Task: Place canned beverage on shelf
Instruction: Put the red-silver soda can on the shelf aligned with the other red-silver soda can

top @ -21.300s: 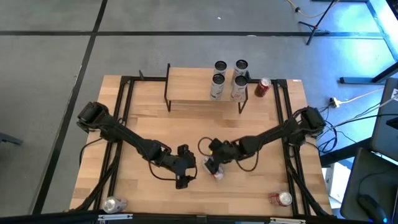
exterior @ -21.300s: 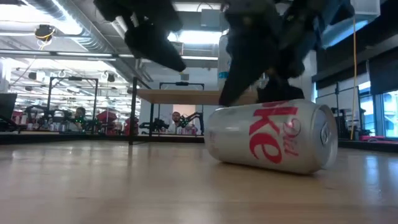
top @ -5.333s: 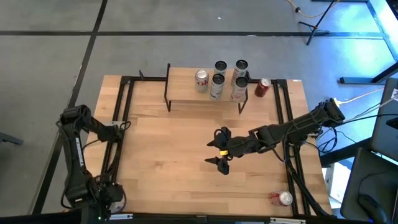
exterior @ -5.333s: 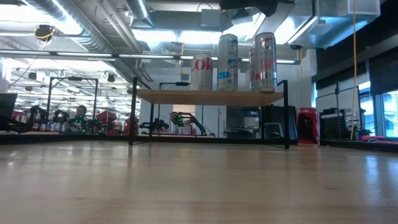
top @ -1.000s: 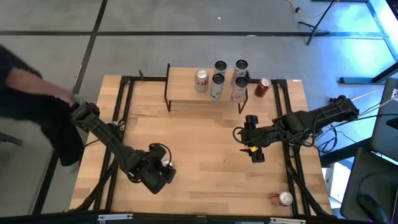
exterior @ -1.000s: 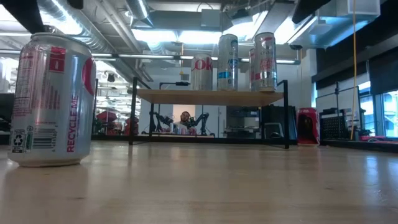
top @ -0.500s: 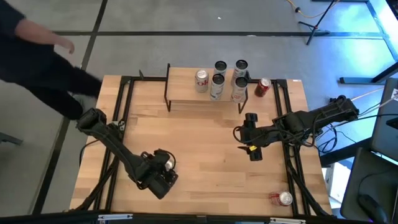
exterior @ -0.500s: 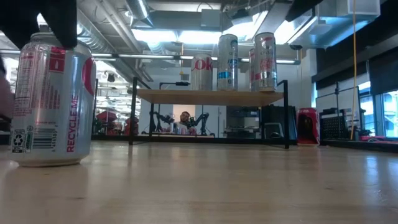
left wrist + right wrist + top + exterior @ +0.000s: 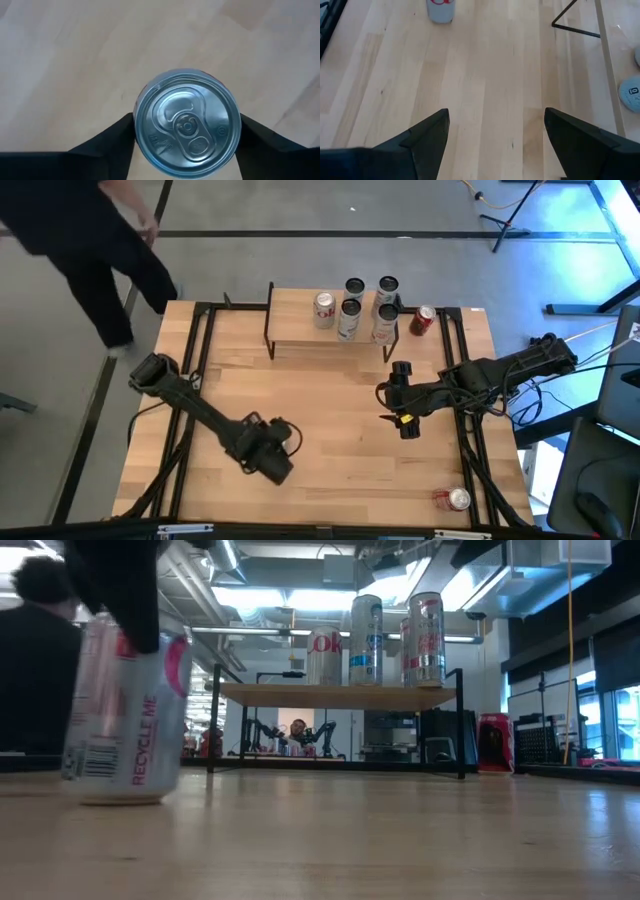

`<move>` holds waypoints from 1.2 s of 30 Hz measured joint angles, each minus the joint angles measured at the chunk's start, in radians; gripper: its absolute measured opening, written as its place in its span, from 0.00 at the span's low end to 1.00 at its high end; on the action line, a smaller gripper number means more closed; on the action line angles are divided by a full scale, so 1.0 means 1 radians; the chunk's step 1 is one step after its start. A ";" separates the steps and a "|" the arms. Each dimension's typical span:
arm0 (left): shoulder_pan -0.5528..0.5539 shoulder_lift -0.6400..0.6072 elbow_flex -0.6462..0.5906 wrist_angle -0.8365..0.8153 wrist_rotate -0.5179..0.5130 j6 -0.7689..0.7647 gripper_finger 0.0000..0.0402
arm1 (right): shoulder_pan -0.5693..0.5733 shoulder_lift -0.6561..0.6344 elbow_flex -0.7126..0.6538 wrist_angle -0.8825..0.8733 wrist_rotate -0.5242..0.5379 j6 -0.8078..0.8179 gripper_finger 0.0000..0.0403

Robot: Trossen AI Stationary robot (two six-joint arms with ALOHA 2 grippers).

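Now left gripper (image 9: 186,131) clamps round silver can (image 9: 187,123) on woodgrain tabletop (image 9: 75,60)

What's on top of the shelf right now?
Five upright cans stand on the shelf: one can left of four clustered cans. In the low view, front cans hide those behind; only three show fully.

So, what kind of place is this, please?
Probably a robotics lab or testing hall. Beyond the wooden table the low view shows more robot arms at far benches, exposed ceiling ducts, and a person walking past on the concrete floor.
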 joint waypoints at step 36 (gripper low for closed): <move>0.338 0.001 0.036 0.208 0.283 1.655 0.95 | 0.000 0.061 0.000 0.081 0.060 0.544 0.78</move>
